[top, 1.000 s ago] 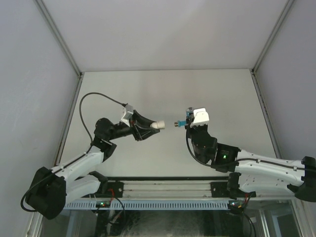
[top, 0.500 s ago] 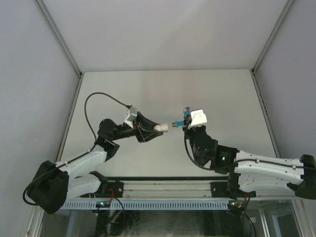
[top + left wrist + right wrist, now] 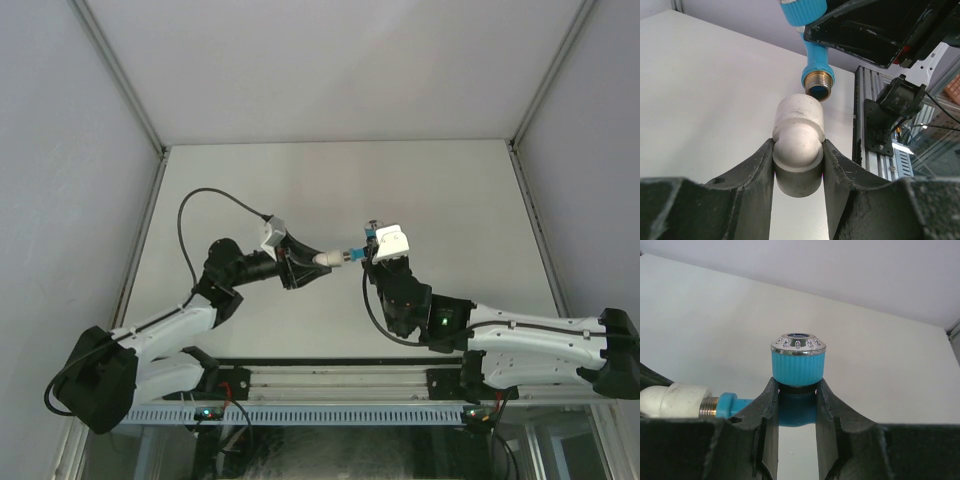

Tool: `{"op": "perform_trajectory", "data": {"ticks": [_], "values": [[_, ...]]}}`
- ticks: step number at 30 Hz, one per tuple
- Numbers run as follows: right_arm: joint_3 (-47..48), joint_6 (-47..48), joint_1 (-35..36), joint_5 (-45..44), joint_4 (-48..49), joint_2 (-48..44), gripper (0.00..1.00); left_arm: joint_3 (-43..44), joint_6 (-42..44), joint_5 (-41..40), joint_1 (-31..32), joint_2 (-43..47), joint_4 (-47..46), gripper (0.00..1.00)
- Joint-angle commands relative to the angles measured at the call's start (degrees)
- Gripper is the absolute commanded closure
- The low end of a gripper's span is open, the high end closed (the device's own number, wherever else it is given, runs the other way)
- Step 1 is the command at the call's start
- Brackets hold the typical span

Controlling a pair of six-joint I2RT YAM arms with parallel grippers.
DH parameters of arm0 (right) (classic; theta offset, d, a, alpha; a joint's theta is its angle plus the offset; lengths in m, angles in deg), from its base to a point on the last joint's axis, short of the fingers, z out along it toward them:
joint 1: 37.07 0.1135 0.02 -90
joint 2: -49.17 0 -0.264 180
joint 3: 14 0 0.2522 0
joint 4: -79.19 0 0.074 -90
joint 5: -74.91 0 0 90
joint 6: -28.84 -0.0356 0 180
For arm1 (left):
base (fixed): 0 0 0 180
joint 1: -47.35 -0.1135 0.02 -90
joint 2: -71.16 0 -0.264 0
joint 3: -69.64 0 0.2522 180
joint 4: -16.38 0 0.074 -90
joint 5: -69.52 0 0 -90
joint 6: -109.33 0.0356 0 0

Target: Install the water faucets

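My left gripper (image 3: 312,264) is shut on a white-grey pipe fitting (image 3: 799,145), held above the table with its open end pointing right. My right gripper (image 3: 372,247) is shut on the blue faucet (image 3: 798,366), gripped just under its ribbed handle with the silvery cap. The faucet's threaded metal end (image 3: 818,85) sits right at the fitting's mouth (image 3: 676,400); in the right wrist view the threads touch the fitting's rim. In the top view the fitting (image 3: 327,258) and the faucet (image 3: 358,252) meet between the two grippers over the table's middle.
The white table (image 3: 330,190) is walled at the left, back and right. An aluminium rail with a black bracket (image 3: 890,120) runs along the near edge. A black cable (image 3: 205,205) loops above my left arm.
Both grippers have moved toward each other. The gap between the fitting and the faucet's threaded end has closed; they now meet.
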Motion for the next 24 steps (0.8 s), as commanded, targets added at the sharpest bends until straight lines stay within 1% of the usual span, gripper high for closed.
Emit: {"op": "perform_trajectory", "data": {"ticks": [1, 5, 11, 15, 24], "values": [[2.9, -1.7, 0.6, 0.3, 2.1, -0.3, 1.00, 3.6, 1.8, -1.0, 1.2, 1.3, -1.4, 1.00], [2.9, -3.9, 0.1, 0.1, 0.9, -0.1, 1.00, 3.4, 0.5, -1.2, 1.6, 1.6, -4.2, 1.00], [3.0, -10.3, -2.3, 2.9, -4.5, -2.3, 1.00, 1.7, 0.5, -2.5, 1.6, 2.6, -6.7, 1.00], [3.0, -10.5, -2.4, 3.6, -5.0, -2.7, 1.00, 1.0, -0.1, -2.4, 1.7, 2.8, -9.7, 1.00], [4.0, -10.7, -2.3, 2.7, -5.0, -2.2, 1.00, 1.8, -0.5, -0.9, 2.0, 1.5, -9.9, 1.00]]}}
